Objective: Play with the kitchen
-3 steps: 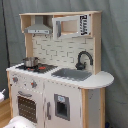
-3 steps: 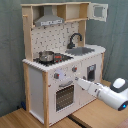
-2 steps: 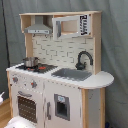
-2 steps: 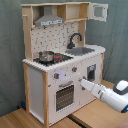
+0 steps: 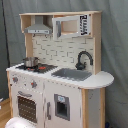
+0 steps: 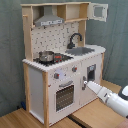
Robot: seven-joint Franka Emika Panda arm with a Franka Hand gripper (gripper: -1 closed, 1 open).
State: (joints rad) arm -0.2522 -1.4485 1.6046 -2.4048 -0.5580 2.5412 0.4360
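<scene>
The kitchen point(image 5: 60, 50) is a tall white and light-wood toy with a hood point(image 5: 37, 29), a black faucet point(image 5: 82, 59), a grey sink point(image 5: 72, 74) and a windowed oven door point(image 5: 27, 107). A small metal pot point(image 6: 46, 56) stands on the kitchen's point(image 6: 35, 90) stovetop. In the second exterior view my white arm reaches in from the lower right. My gripper point(image 6: 85, 83) is at the front of the lower cabinet door point(image 6: 91, 75), just right of the oven door point(image 6: 64, 95). Only a white part of the arm point(image 5: 20, 122) shows at the first exterior view's bottom edge.
The kitchen stands on a wooden surface point(image 6: 95, 117). A grey curtain point(image 6: 10, 50) hangs behind it. Up on the shelf, a small cupboard door with a window point(image 6: 98, 11) stands open. Two knobs point(image 6: 56, 76) sit above the oven.
My gripper has crept slightly downward and away from the lower cabinet front. The kitchen and the pot have not moved.
</scene>
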